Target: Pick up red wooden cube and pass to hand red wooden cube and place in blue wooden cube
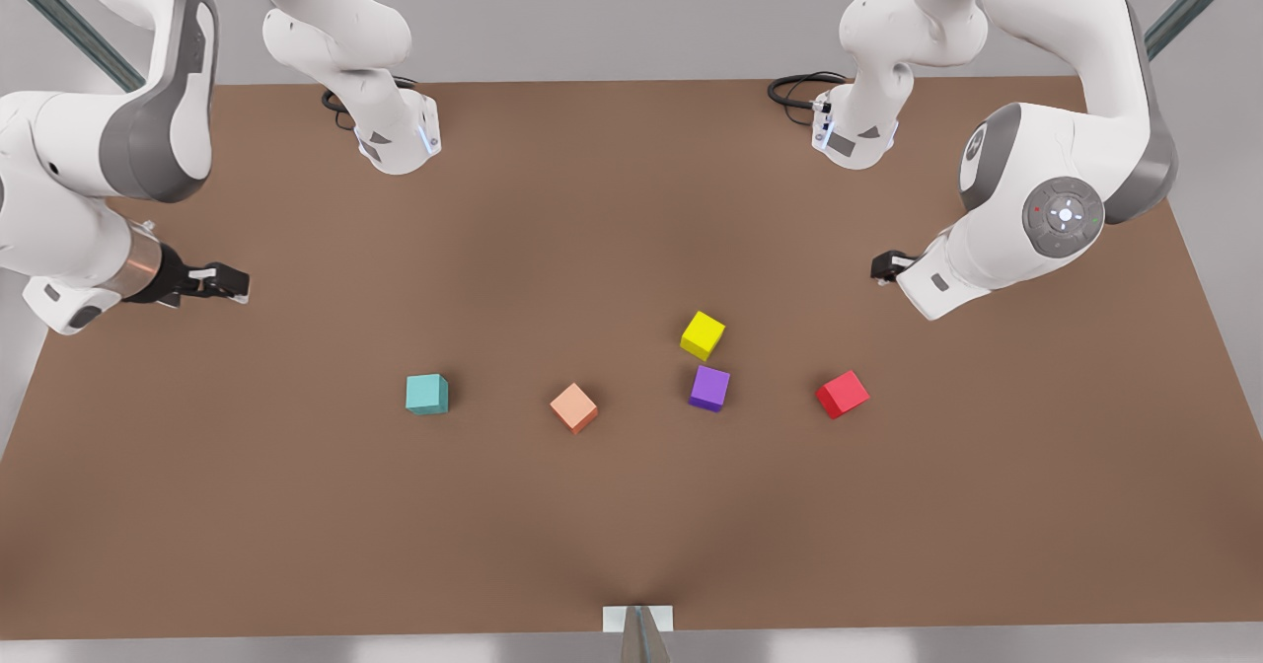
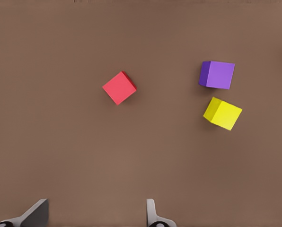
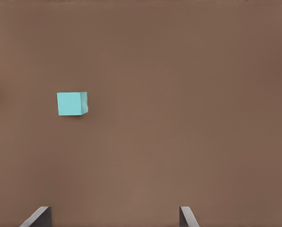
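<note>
Five cubes on the brown desk (image 1: pixel 296 505), none yet lifted.

Item: red wooden cube (image 1: pixel 842 394), resting on the desk toward the front view's right, apart from the purple cube (image 1: pixel 709 388) and the yellow cube (image 1: pixel 703 334), which sit just beside each other. Orientation: flat on one face, turned so its corners, not its sides, face the desk edges. No long axis; all sides equal.

Item: blue wooden cube (image 1: pixel 427 394), teal in colour, toward the front view's left, roughly square to the desk edges. A salmon cube (image 1: pixel 573 407) lies between it and the purple one.

Item: left claw (image 2: pixel 96 215), released, fingers spread wide, hovering above the desk near the red wooden cube (image 2: pixel 119 88) with nothing between them. In the front view it hangs at the right-hand side (image 1: pixel 888 266).

Item: right claw (image 3: pixel 115 217), the hand that is to receive, likewise released and empty, waiting over the left-hand side (image 1: pixel 219 281) near the blue wooden cube (image 3: pixel 72 103).

Risks, as judged: the cube's turned stance means fingers closing without matching its faces would bear on corners and spin or squirt it away. A shallow grip would leave the receiving claw no free faces at the pass. Setting red on blue off-centre could let it slide off
</note>
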Available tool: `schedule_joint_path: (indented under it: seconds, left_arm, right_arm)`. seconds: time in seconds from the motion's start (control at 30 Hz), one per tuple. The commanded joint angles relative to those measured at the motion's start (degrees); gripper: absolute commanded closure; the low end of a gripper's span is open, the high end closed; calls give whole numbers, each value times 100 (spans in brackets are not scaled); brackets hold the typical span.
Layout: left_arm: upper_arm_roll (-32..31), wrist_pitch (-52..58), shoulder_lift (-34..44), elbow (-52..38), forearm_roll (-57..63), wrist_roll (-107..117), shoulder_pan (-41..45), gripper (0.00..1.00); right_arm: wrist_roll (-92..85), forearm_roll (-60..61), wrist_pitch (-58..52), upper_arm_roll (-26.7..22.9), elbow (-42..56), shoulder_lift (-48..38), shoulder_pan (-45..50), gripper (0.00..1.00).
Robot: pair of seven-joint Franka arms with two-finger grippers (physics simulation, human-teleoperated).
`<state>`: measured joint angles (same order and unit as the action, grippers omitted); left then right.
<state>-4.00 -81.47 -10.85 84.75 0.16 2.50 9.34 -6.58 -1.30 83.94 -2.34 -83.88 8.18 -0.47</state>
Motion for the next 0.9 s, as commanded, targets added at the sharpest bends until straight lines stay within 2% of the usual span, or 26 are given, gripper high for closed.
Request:
schedule_joint_path:
  seconds: [0.0,0.07,0.1,0.13,0.17,0.2,0.23,0.27,0.43,0.5,0.73,0.8,0.87]
  left_arm:
    - [4,-54,4,-2,1,49,-2,0]
    - [4,-98,-206,7,19,119,24,0]
    - [13,-281,-610,-2,54,444,112,0]
    - [13,-756,-988,-11,54,708,147,0]
    - [4,-1222,-1795,-431,45,1163,174,0]
    - [4,-1792,-2219,-644,19,1894,174,0]
    - [4,-2303,-2307,-512,-191,2570,174,0]
    - [30,-2900,-2290,-126,-359,3378,174,0]
    - [145,-3930,-2070,973,-464,5982,130,0]
    - [145,-4219,-1886,1386,-614,6035,112,0]
    - [320,-4395,-1947,1387,-790,5604,-2,0]
    - [320,-4369,-2009,1387,-429,5534,-2,0]
    - [320,-4114,-2017,1387,-342,4225,7,0]
  right_arm:
    - [-186,34,114,-4,-6,-18,3,0]
    - [-195,42,123,-4,30,17,-6,0]
    - [-195,-19,132,5,-5,17,-6,0]
    - [-195,-37,132,5,-23,17,-6,0]
    - [-195,-63,184,5,-23,17,12,0]
    - [-186,-54,184,5,-32,17,-6,0]
    - [-186,-63,184,-4,-14,17,-6,0]
    - [-151,-63,193,5,64,96,3,0]
    - [-168,-54,184,-4,267,193,-15,0]
    - [-186,-54,184,-4,258,184,-32,0]
    - [-186,-45,167,5,241,193,-41,0]
    - [-186,-45,167,5,223,193,-41,0]
    - [-195,-45,167,5,214,193,-41,0]
